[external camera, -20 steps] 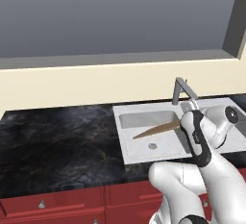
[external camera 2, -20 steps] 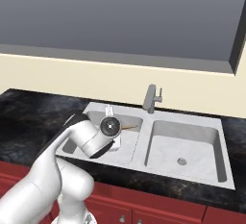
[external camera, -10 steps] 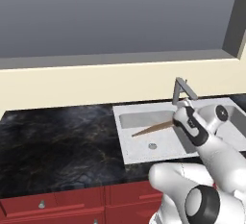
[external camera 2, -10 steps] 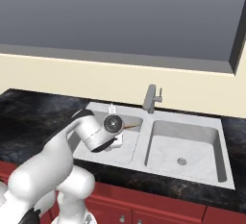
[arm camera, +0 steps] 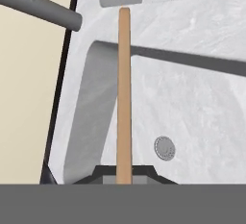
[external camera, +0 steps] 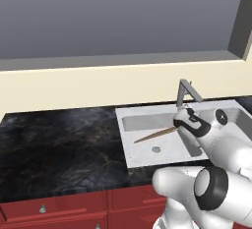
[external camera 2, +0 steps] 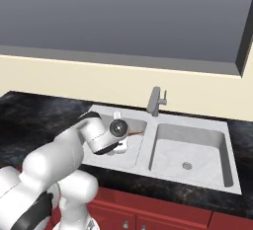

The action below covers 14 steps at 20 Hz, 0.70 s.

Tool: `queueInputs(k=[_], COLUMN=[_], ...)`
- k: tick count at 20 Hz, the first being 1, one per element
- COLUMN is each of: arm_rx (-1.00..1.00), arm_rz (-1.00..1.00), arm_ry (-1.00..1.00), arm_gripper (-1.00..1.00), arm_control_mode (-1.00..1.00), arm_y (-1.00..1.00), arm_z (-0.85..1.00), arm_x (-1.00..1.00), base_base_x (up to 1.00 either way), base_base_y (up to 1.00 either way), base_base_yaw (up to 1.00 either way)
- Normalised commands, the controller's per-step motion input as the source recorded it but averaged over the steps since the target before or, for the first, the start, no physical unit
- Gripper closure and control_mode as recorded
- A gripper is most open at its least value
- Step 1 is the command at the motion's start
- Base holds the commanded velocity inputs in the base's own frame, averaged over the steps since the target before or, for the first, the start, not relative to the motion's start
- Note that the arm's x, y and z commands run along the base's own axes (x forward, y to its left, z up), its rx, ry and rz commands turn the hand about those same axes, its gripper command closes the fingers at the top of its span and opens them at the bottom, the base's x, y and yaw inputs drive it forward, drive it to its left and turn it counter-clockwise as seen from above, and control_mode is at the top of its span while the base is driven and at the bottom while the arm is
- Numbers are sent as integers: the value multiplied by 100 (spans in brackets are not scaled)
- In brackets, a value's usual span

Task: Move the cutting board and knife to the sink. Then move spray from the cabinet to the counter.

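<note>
Cutting board direction: the cutting board (external camera: 158,134) is seen edge-on; its long axis runs from the right through the gripper (external camera: 180,124) toward the left and a little near, sloping down over the left basin.
Cutting board look: thin, light-tan wood with a plain face and a rounded free end; in the hand view it (arm camera: 124,93) appears as a narrow straight strip.
Cutting board place: above the left basin of the sink (external camera: 129,147), held in the air, its left end over the basin floor near the drain (arm camera: 164,148).
Gripper: closed on the middle of the cutting board, near the faucet (external camera: 187,92).
Sink: two grey basins set in the counter (external camera: 59,144); the right basin (external camera 2: 188,152) holds a drain only.
</note>
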Motion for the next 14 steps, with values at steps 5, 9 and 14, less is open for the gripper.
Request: queueInputs(k=[5,9,14], arm_rx=[0,0,0], arm_rz=[0,0,-1], arm_ry=[0,0,0], arm_gripper=[100,100,100], arm_control_mode=[-100,-100,-100], arm_y=[0,1,6], arm_z=[-23,-25,-31], arm_x=[27,26,20], base_base_x=[0,0,0], base_base_y=[0,0,0], base_base_yaw=[0,0,0])
